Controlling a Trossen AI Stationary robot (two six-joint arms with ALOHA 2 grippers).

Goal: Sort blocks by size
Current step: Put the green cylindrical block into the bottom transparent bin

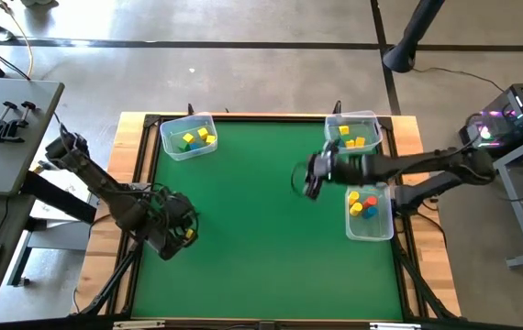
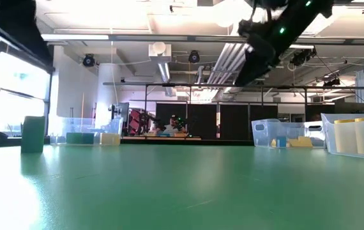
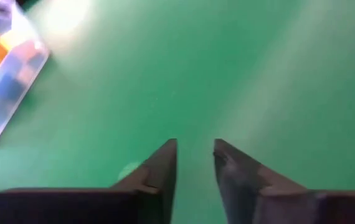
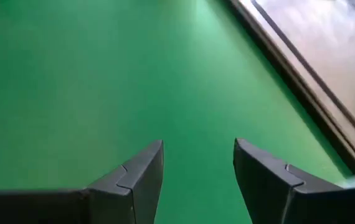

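Hovering over green surface (image 1: 261,229): left gripper (image 3: 195,152) near left edge, fingers slightly apart, empty; right gripper (image 4: 198,155) beside right-side bins, fingers apart, empty. Blocks (image 1: 362,205) sitting in three clear bins (image 1: 188,137).

Three bins sit on the table (image 1: 261,266), each holding blocks (image 1: 197,139): one bin (image 1: 188,137) at the 11 o'clock corner, one (image 1: 353,133) at 1 o'clock, one (image 1: 370,213) just in front of it at 3 o'clock.
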